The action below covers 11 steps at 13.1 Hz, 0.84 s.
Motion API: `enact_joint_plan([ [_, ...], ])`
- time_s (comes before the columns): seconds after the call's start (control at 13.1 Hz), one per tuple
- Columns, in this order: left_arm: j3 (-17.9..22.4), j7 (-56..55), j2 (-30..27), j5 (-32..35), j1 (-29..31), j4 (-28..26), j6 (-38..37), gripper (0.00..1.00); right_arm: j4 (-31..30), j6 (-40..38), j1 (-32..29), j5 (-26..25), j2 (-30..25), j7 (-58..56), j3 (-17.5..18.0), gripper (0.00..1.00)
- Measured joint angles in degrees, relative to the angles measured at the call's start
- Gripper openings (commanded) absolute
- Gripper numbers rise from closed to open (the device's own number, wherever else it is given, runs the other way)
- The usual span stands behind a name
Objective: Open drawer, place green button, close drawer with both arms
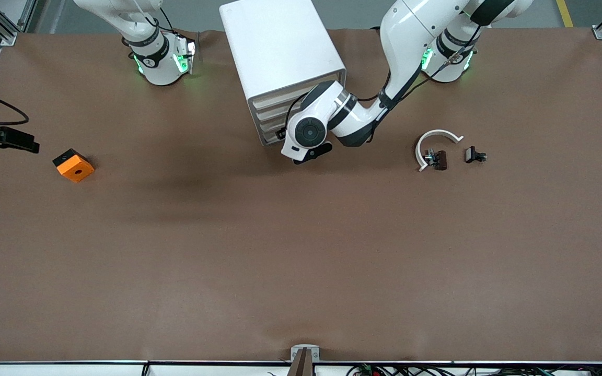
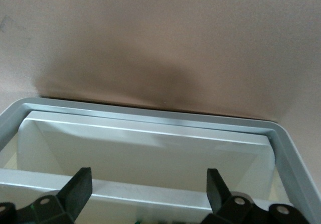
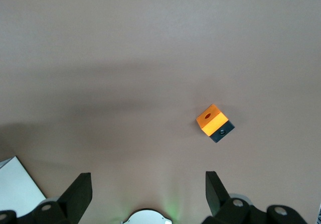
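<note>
The white cabinet (image 1: 280, 49) stands at the table's edge by the robots' bases, its four drawer fronts facing the front camera. My left gripper (image 1: 283, 134) is right against the lower drawer fronts (image 1: 271, 119), with the wrist in front of them. In the left wrist view the left gripper (image 2: 149, 176) is open. Its fingers (image 2: 80, 184) stand wide apart at either side of a drawer's cream slat (image 2: 150, 193), above the lowest front (image 2: 150, 151) and the cabinet's grey rim (image 2: 150, 114). My right gripper (image 3: 148, 176) hangs open and empty high over the table. The button is out of view.
An orange block with a hole (image 1: 73, 165) (image 3: 213, 122) lies toward the right arm's end. A white curved ring (image 1: 434, 138) with small dark clips (image 1: 437, 159) (image 1: 474, 155) lies toward the left arm's end. In the front view my right gripper juts in beside the orange block.
</note>
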Motion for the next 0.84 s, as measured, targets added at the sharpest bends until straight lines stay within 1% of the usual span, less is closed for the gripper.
enact_joint_plan([
  [0.23,0.11,0.00,0.00,0.08,0.27,1.90,-0.89,1.00,2.11,-1.23,-0.04,0.01,-0.19,-0.02,-0.29,1.00],
  [0.46,2.62,0.00,-0.26,3.20,1.51,5.95,-2.36,1.00,2.63,-1.32,0.06,0.02,-0.64,-0.06,0.06,1.00],
  [0.69,3.85,0.14,-2.68,8.49,6.85,10.31,-5.82,1.00,2.98,-0.18,0.37,0.06,-3.88,-0.09,0.51,1.00],
  [0.84,3.95,2.04,-7.02,9.80,11.65,11.56,-9.40,1.00,1.68,-0.96,0.52,0.06,-5.74,-0.10,0.57,1.00],
])
